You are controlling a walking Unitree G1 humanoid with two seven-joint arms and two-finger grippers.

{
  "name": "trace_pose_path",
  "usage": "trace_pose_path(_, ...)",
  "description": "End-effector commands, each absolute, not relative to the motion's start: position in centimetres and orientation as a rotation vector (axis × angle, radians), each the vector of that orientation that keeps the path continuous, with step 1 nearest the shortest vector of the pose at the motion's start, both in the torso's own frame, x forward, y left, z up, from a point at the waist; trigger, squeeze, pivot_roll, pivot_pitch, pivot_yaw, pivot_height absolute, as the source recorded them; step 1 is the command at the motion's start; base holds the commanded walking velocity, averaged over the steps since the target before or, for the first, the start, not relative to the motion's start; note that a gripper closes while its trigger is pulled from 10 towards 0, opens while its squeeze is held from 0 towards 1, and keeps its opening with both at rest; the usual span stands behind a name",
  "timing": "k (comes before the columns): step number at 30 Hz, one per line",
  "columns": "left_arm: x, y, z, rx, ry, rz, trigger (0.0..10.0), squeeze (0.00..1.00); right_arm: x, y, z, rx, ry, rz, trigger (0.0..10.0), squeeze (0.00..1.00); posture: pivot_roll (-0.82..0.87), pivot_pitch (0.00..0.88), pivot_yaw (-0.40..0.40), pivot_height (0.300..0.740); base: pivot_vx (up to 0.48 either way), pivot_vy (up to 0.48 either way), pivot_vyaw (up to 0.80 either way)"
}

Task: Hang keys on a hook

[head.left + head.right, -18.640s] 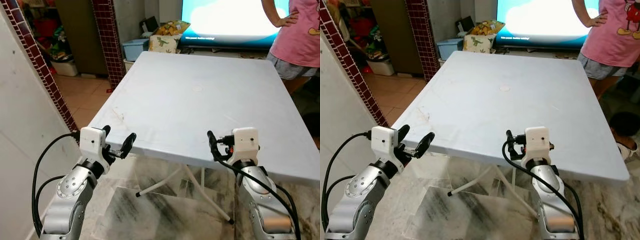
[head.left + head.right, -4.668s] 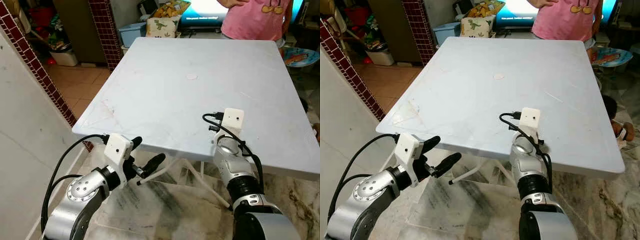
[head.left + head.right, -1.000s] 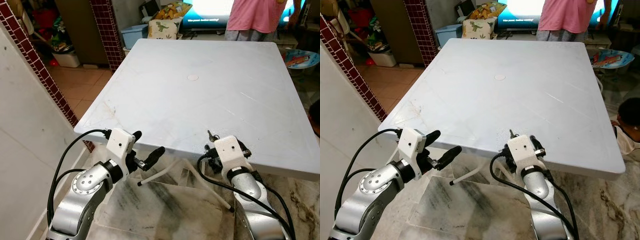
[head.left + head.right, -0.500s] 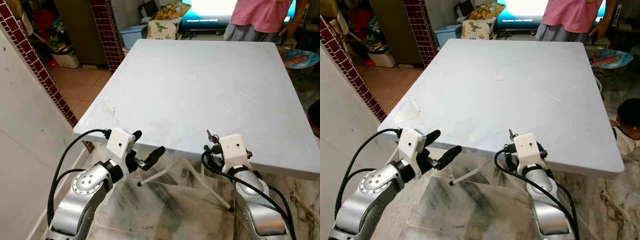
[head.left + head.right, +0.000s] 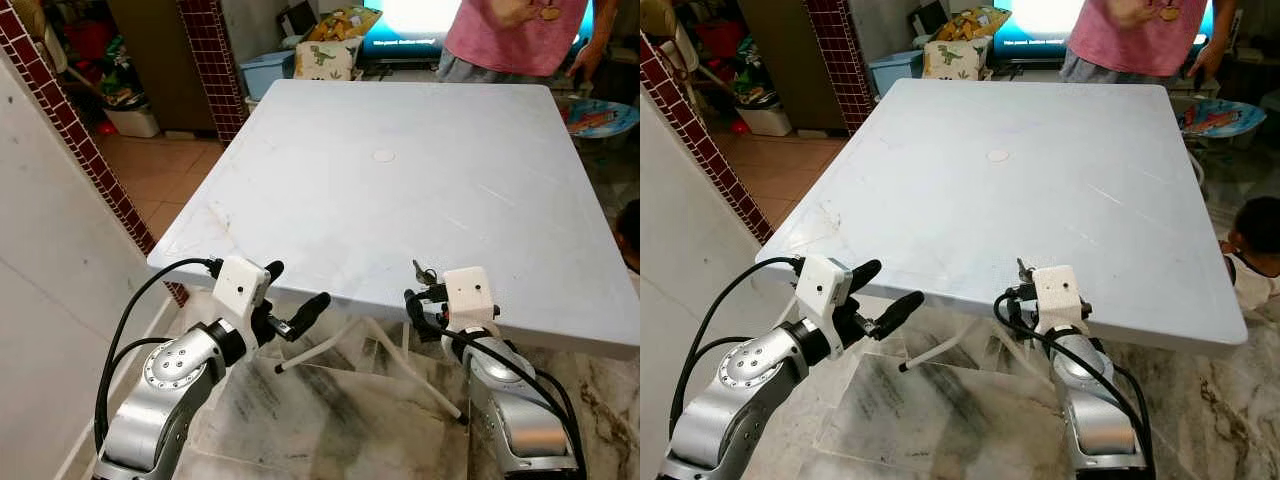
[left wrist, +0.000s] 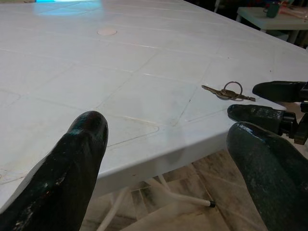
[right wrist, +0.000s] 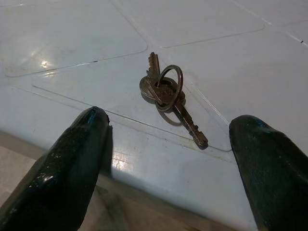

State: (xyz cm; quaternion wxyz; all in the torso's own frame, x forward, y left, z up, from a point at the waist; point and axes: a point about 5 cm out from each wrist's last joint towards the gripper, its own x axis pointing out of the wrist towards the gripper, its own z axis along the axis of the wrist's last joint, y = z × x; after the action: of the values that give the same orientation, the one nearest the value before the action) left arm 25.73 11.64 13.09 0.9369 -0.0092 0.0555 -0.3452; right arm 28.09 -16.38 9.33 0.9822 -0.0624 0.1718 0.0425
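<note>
Both silver arms reach forward, elbows bent. The left pincer (image 5: 292,300) and the right pincer (image 7: 168,159) have their fingers spread apart.

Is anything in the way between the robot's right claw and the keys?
Nothing visible is. The keys lie bare on the white table near its front edge, and the open right gripper points straight at them.

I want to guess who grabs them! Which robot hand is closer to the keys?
The right. The right gripper is open at the table edge, the keys lying just past its fingers. The left gripper is open too, farther along that edge.
</note>
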Motion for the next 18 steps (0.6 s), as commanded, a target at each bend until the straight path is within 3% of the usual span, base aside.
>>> trace_pose_path(1,25.7,12.1,13.1,-0.004,0.116,-0.696,10.0,0.0,28.1,-16.3,9.0,-0.105,0.365,0.097,1.3,0.0,0.05,0.024,0.11,0.74,0.0,0.0,0.0)
trace_pose_path(2,25.7,12.1,13.2,-0.005,0.115,-0.697,10.0,0.0,28.2,-16.4,8.9,-0.102,0.366,0.096,0.0,0.0,0.05,0.024,0.11,0.74,0.0,0.0,0.0)
trace_pose_path(11,25.7,12.1,13.2,-0.006,0.115,-0.697,10.0,0.0,28.7,-16.6,8.7,-0.108,0.363,0.098,0.0,0.0,0.05,0.024,0.11,0.74,0.0,0.0,0.0)
trace_pose_path(12,25.7,12.1,13.2,-0.006,0.115,-0.697,10.0,0.0,28.8,-16.6,8.7,-0.11,0.363,0.099,0.9,0.0,0.05,0.024,0.11,0.74,0.0,0.0,0.0)
trace_pose_path(13,25.7,12.1,13.2,-0.006,0.114,-0.697,10.0,0.0,28.8,-16.6,8.7,-0.111,0.363,0.099,0.9,0.0,0.05,0.024,0.11,0.74,0.0,0.0,0.0)
trace_pose_path(14,25.7,12.1,13.2,-0.006,0.114,-0.696,10.0,0.0,28.9,-16.6,8.6,-0.112,0.362,0.103,2.6,0.0,0.05,0.024,0.11,0.74,0.0,0.0,0.0)
trace_pose_path(15,25.7,12.1,13.2,-0.006,0.114,-0.696,10.0,0.0,28.9,-16.6,8.6,-0.112,0.362,0.103,2.6,0.0,0.05,0.024,0.11,0.74,0.0,0.0,0.0)
trace_pose_path(17,25.7,12.1,13.2,-0.005,0.115,-0.695,10.0,0.0,29.1,-16.6,8.6,-0.112,0.362,0.114,6.6,0.0,0.05,0.024,0.11,0.74,0.0,0.0,0.0)
trace_pose_path(18,25.7,12.1,13.2,-0.005,0.115,-0.695,10.0,0.0,29.1,-16.6,8.6,-0.112,0.362,0.114,6.6,0.0,0.05,0.024,0.11,0.74,0.0,0.0,0.0)
